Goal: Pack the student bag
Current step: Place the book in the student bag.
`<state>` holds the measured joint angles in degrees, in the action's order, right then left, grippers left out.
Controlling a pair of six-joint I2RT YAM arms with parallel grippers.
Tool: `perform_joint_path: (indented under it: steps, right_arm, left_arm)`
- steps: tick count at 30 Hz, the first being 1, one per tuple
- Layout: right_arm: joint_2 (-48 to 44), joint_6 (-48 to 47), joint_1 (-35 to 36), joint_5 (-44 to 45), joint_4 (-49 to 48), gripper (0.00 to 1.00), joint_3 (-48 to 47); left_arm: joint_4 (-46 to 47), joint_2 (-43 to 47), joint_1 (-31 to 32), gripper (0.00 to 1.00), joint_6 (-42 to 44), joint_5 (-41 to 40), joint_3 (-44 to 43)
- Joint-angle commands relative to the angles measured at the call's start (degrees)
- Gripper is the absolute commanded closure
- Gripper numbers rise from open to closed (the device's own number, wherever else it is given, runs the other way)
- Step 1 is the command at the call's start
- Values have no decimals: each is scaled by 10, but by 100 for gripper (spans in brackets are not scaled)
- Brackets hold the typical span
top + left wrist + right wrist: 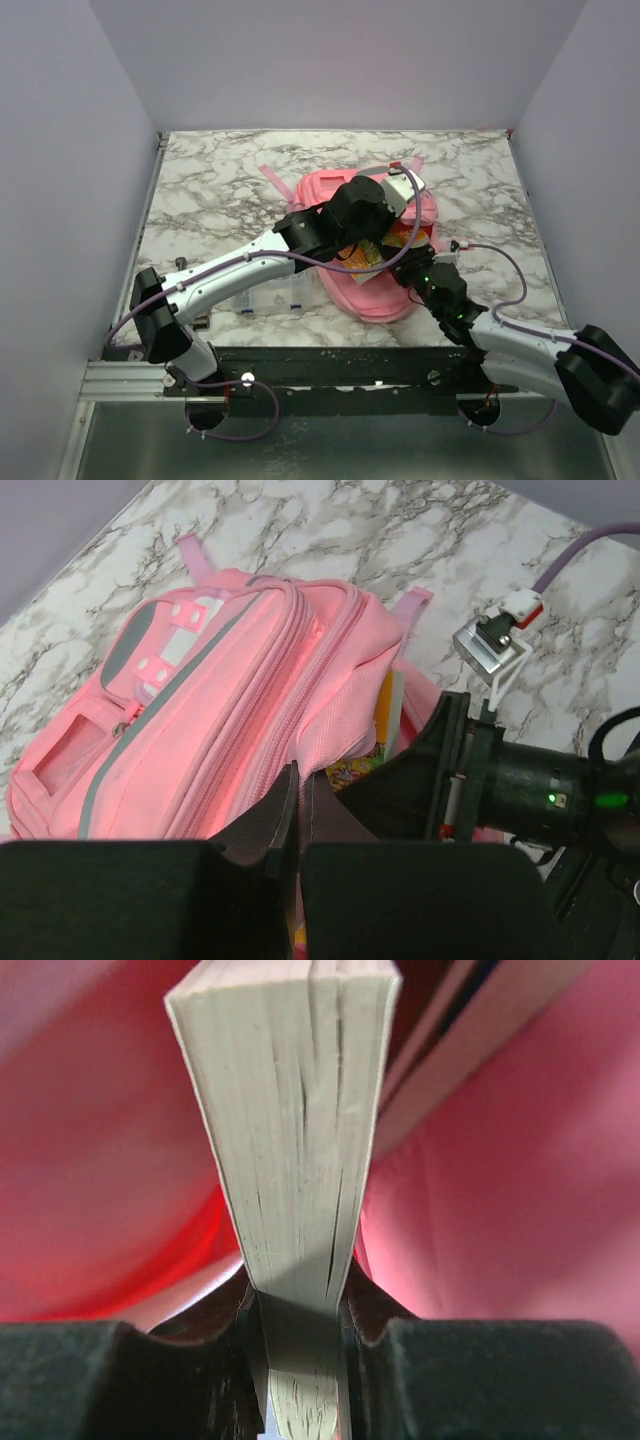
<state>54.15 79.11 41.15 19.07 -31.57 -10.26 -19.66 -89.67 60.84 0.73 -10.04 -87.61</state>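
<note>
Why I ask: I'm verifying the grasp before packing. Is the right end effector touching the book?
Touching. The right wrist view shows the right end effector clamped on the book, with the page edges pinched from both sides and no gap.

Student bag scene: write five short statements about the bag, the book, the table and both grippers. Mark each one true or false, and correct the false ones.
1. The right gripper is clamped on a thick book, page edges facing its camera. True.
2. The left gripper stands wide open. False: its jaws are shut together.
3. The student bag is blue. False: it is pink with grey strips.
4. The student bag lies on a marbled table. True.
5. The book lies flat on the table, far from the student bag. False: it is held on edge with pink bag fabric on both sides.
</note>
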Motion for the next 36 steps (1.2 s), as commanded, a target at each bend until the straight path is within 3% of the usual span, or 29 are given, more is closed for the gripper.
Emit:
perform_joint_path:
  steps: [1,7,11,14,16,18,21,26,30,35,36]
  right_arm:
    - [100,28,-32,4,-284,100,-19]
    - [263,-46,-48,20,-452,100,-60]
    - [383,-100,-48,37,-498,96,-126]
    - [465,-152,-48,8,-529,61,-167]
    - [455,-151,-48,-10,-458,43,-162]
    - [408,-141,-48,-30,-363,33,-143]
    - [345,-138,-48,-57,-297,26,-108]
    - [276,-152,-48,-108,-182,22,-104]
    - [277,-166,-48,-127,-187,25,-99]
    - [314,-146,-48,-147,-214,38,-107]
    - [322,-140,-48,-151,-229,48,-107]
  left_arm:
    - [41,44,6,100,40,49,-20]
    - [25,42,-2,100,86,36,-20]
    - [25,39,-12,100,96,57,-16]
    - [24,28,-22,100,87,55,-16]
    - [25,24,-29,100,81,59,-15]
    - [25,24,-30,100,80,59,-11]
    - [37,31,-33,100,75,61,4]
    - [44,34,-37,100,65,60,14]
    - [45,38,-40,100,57,65,13]
    - [43,36,-41,100,51,75,4]
    - [43,36,-41,100,49,77,3]
